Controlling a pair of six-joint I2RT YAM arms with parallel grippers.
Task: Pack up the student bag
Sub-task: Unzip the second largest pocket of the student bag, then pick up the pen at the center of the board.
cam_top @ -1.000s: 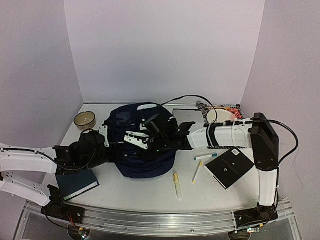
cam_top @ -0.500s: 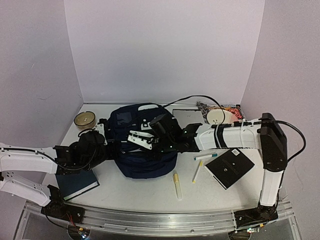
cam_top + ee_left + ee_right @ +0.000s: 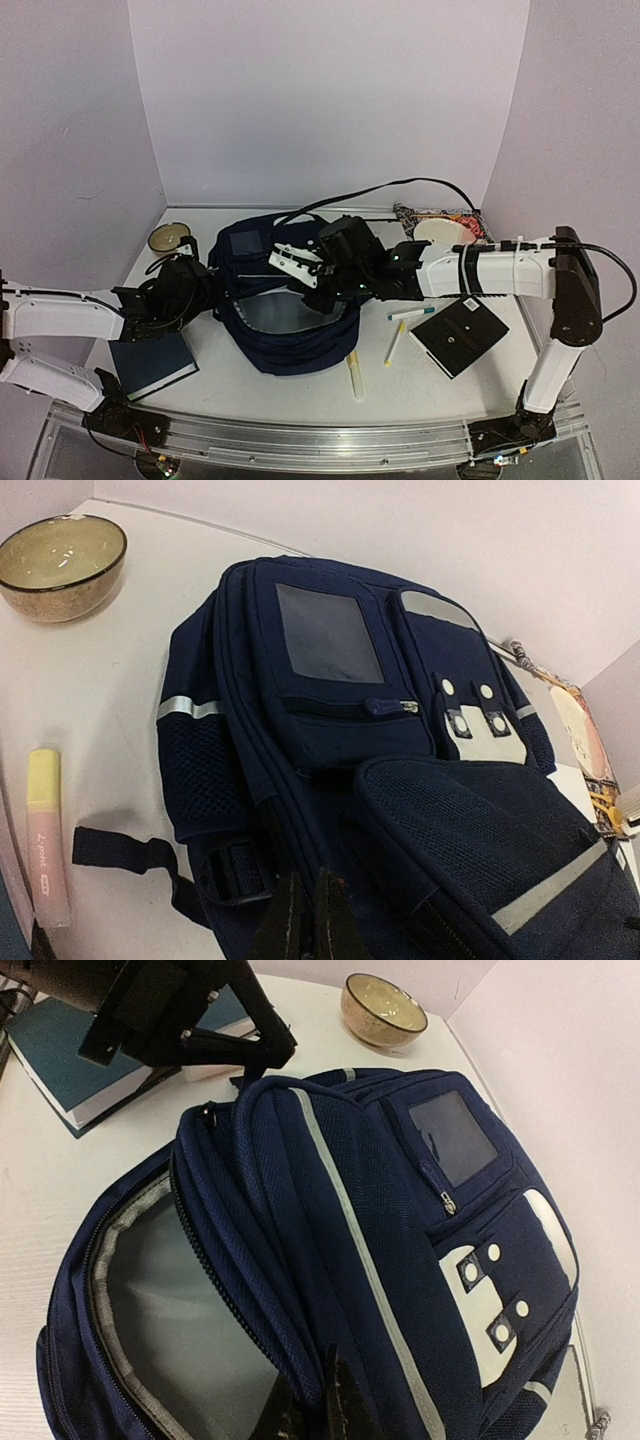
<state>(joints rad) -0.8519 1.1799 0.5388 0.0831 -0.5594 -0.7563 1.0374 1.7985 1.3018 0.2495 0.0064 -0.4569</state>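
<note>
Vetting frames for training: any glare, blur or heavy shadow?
Top view: even light, sharp, soft shadows beside the bag. Left wrist: glints in the bowl, left tool dark at the bottom edge. Right wrist: lining well lit, no glare.

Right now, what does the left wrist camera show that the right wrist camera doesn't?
Only the left wrist view: the whole of a pink-and-yellow highlighter lying on the table beside the student bag, and a side strap buckle near the bag's base.
Only the right wrist view: the bag's main compartment standing open, with its grey lining exposed.
Both: the bag's windowed front pocket, the white snap patch and the bowl.
</note>
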